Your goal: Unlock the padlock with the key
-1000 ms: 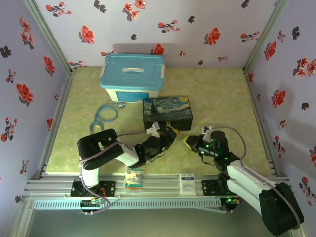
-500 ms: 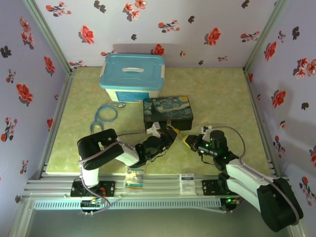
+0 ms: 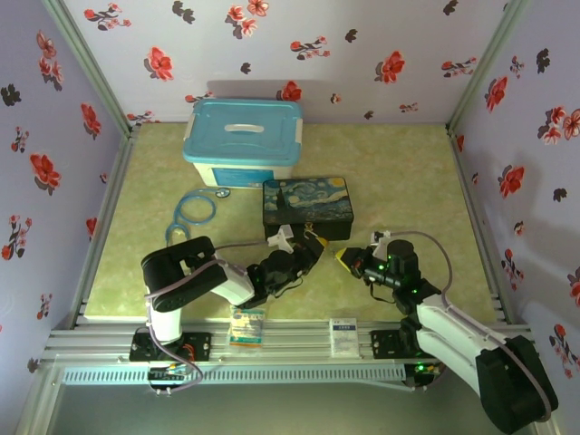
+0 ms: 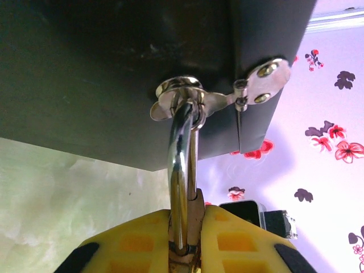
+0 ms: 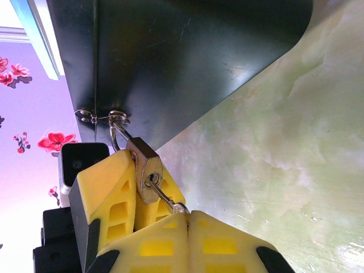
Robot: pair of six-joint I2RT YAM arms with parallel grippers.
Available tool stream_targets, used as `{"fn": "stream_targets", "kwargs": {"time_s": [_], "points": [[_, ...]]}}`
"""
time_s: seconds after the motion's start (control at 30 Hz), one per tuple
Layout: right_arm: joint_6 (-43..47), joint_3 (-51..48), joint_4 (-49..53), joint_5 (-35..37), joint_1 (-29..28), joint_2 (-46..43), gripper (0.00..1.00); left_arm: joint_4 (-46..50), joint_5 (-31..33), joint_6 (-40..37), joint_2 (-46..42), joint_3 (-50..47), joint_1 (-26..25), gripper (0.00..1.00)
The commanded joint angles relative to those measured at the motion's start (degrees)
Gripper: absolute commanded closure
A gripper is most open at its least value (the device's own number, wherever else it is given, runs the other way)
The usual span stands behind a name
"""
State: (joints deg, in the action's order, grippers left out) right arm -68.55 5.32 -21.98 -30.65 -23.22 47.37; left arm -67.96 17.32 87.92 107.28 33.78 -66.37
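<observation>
Floral-walled green tabletop (image 3: 399,181); left jaws tight on padlock (image 5: 147,170), right jaws tight on key (image 5: 165,200)

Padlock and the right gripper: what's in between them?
In the right wrist view, the key bridges them: its thin shaft runs from the keyhole of the padlock into the shut yellow tips of the right gripper.

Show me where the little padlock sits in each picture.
Top external: too small to tell, at the near side of the dark box.
Left wrist: padlock bottom centre, shackle reaching up to the hasp.
Right wrist: padlock left of centre, below the hasp.
Shared landmark: the dark box.
</observation>
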Motion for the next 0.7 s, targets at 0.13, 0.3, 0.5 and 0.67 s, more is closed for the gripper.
{"fn": "stream_targets", "kwargs": {"time_s": [0.13,0.3,0.5,0.67], "points": [[0.90,0.44,-1.56,0.13,0.28,0.74,1.00,-2.95,0.01,-2.03,-1.02,1.37,0.56,1.00],[0.98,0.92,-2.06,-0.18,0.28,1.26,1.00,-3.25,-1.14,-1.89,-0.13,2.32,0.45,1.00],[0.88,0.60,-2.72,-0.40,0.28,1.67,1.00,-4.06,-1.33,-0.29,1.96,3.00,0.34,1.00],[0.88,0.40,-2.30,0.39,0.28,1.28,1.00,-3.95,-1.64,-0.38,2.52,3.65,0.22,1.00]]}}
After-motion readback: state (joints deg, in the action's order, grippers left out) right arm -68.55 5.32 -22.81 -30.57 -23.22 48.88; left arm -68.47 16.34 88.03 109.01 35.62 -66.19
